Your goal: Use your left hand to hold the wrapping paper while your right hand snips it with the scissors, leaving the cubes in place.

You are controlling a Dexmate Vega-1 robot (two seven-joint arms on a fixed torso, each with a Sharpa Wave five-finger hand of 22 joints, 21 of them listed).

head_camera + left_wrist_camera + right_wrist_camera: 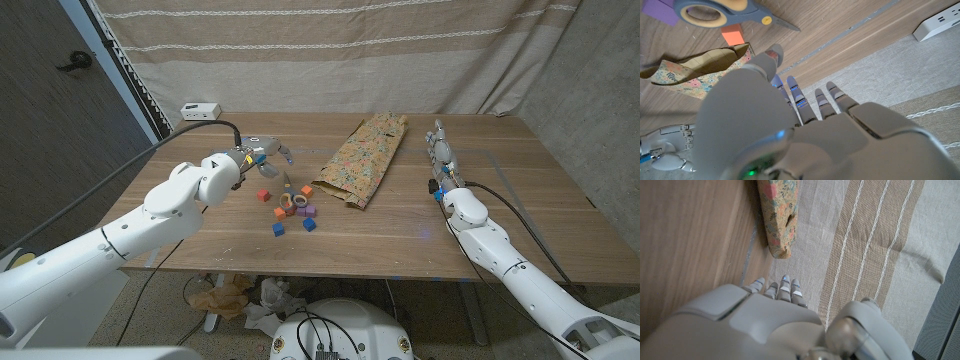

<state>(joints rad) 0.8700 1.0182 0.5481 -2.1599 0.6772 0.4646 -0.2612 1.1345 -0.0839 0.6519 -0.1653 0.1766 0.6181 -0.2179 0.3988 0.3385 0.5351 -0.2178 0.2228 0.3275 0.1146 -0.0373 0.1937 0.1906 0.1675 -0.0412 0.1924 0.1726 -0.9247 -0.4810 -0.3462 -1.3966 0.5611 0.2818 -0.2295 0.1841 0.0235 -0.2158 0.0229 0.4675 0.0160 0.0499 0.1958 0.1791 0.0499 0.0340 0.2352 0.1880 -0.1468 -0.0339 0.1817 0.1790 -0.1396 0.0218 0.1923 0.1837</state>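
paper and scissors both still to be taken up

we see the wrapping paper (362, 160) lying as a flattened, patterned roll near the middle of the wooden table (500, 200), slanting away from us, with its near end just beside the scattered cubes (292, 205). the scissors (293, 201) sit among those cubes, blue handles with yellow rings, blades closed as far as we can tell.

our left hand (258, 154) hovers above the table to the left of the cubes, fingers spread and holding nothing. our right hand (438, 150) stands on its edge well to the right of the paper, fingers straight, also released and empty.

we judge the paper to be light, thin and springy: it will slide on the smooth wood and buckle if pushed from the end. the best hold for the left hand looks like pressing down on the broad middle or near edge, away from the cubes. the scissors are stiff and small, and lifting them by the handle loops risks nudging the cubes touching them.
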